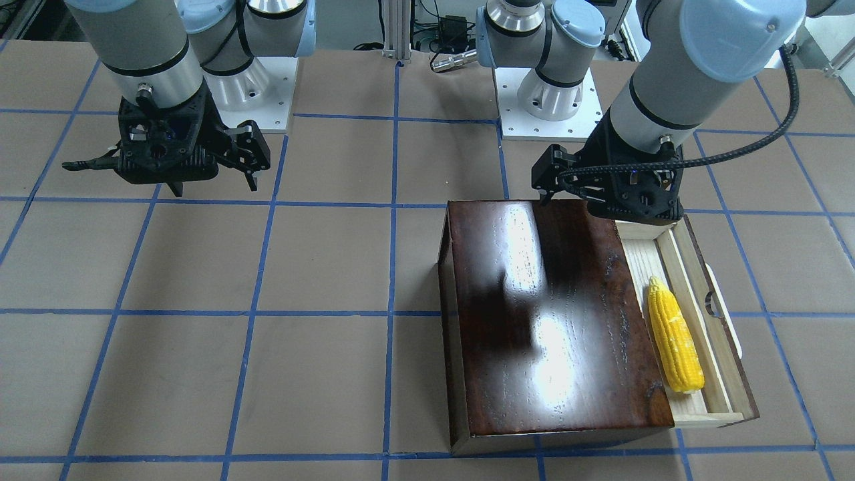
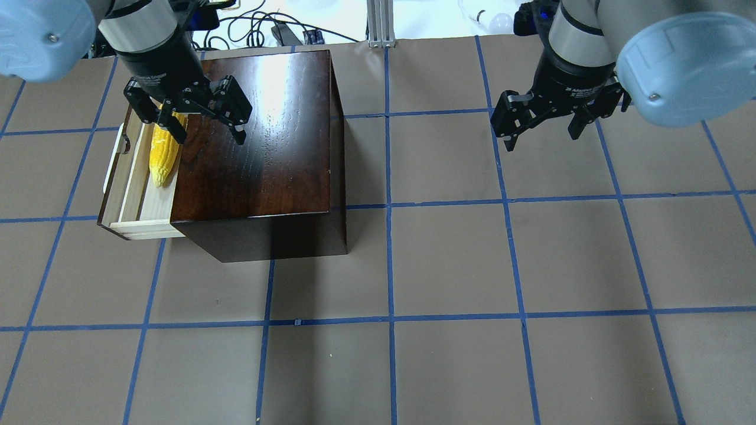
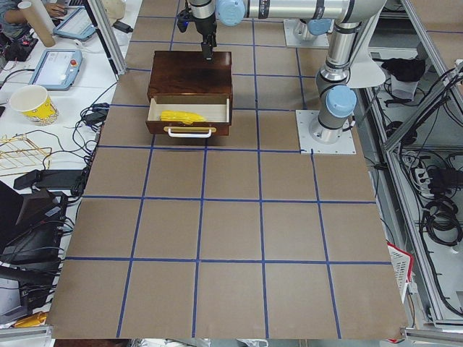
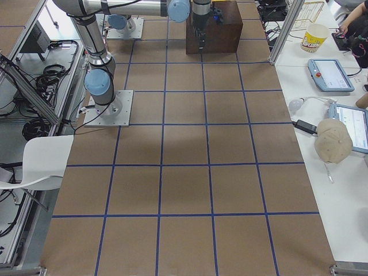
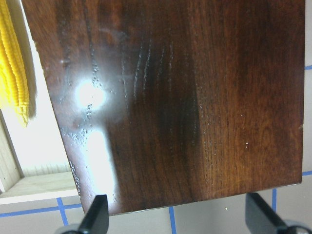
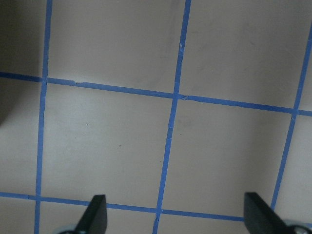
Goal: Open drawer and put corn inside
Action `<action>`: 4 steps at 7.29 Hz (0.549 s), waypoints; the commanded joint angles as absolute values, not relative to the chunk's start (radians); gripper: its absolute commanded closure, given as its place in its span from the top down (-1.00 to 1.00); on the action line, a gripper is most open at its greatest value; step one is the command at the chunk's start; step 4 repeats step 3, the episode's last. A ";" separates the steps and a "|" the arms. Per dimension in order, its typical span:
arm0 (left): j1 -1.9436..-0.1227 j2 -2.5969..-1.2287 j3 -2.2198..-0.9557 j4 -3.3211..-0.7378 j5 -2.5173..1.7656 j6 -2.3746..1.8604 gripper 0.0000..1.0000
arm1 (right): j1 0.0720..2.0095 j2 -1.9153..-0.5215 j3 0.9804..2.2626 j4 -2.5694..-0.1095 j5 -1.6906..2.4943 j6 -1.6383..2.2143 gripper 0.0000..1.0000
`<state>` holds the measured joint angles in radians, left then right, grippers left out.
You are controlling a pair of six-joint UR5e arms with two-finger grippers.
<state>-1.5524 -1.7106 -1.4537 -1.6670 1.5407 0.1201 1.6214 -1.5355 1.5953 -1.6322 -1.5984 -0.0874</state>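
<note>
The yellow corn (image 1: 674, 341) lies lengthwise inside the open drawer (image 1: 708, 419), a pale wood tray with a white handle (image 1: 725, 314), pulled out of the dark brown box (image 1: 554, 314). In the overhead view the corn (image 2: 162, 150) lies in the drawer (image 2: 142, 227) at the box's (image 2: 260, 147) left side. My left gripper (image 2: 209, 136) is open and empty. It hovers above the box top, both fingers clear of the corn. The left wrist view shows the corn (image 5: 14, 73) at the left edge. My right gripper (image 2: 542, 139) is open and empty over bare table, far from the box.
The table (image 2: 449, 260) is brown paper with a blue tape grid. The arm bases (image 1: 548, 100) stand at its robot side. Cables and gear lie beyond the table's far edge (image 2: 254, 29) in the overhead view.
</note>
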 commanded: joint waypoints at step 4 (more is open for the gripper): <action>-1.552 -1.706 -1.476 -1.632 1.540 0.117 1.00 | 1.618 -1.536 1.595 -1.632 -1.598 -0.087 1.00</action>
